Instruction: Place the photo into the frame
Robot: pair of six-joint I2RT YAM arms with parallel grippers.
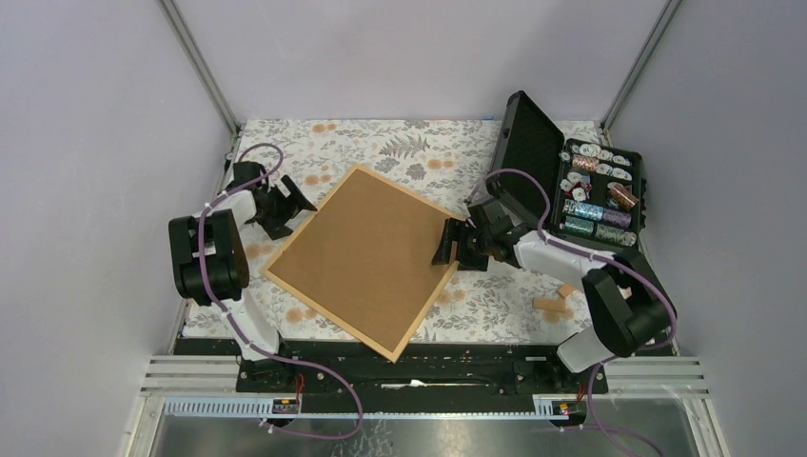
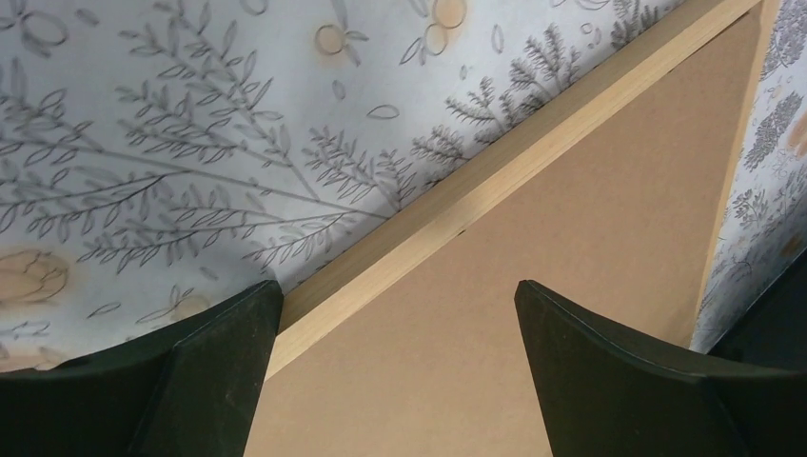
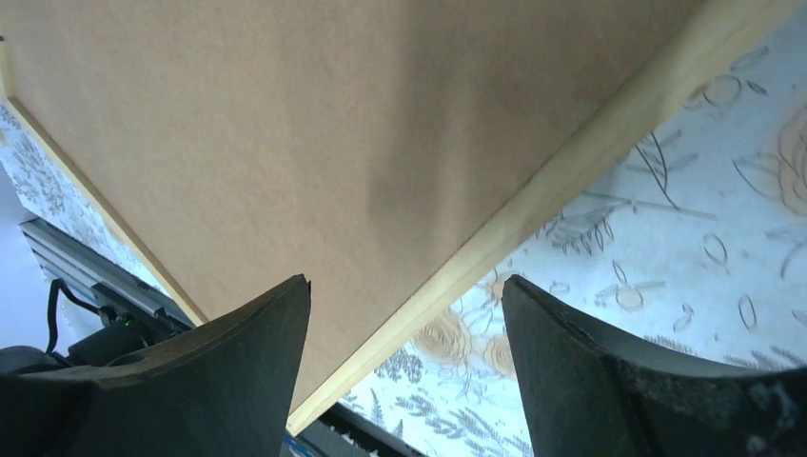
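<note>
The frame (image 1: 324, 317) lies back-up and turned diagonally on the floral cloth, its brown backing board (image 1: 366, 252) filling it. The photo is out of view. My left gripper (image 1: 290, 208) stands open at the frame's upper-left edge. In the left wrist view it (image 2: 397, 286) spans the pale moulding (image 2: 495, 186) and the board (image 2: 590, 190) and holds nothing. My right gripper (image 1: 447, 243) is open at the right edge. In the right wrist view it (image 3: 407, 281) straddles the moulding (image 3: 571, 162), one finger over the board (image 3: 285, 114), one over cloth.
An open black hard case (image 1: 533, 162) with several spools stands at the back right, just behind the right arm. Small wooden blocks (image 1: 557, 300) lie at the near right. The frame's near corner reaches close to the table's front edge (image 1: 428, 345).
</note>
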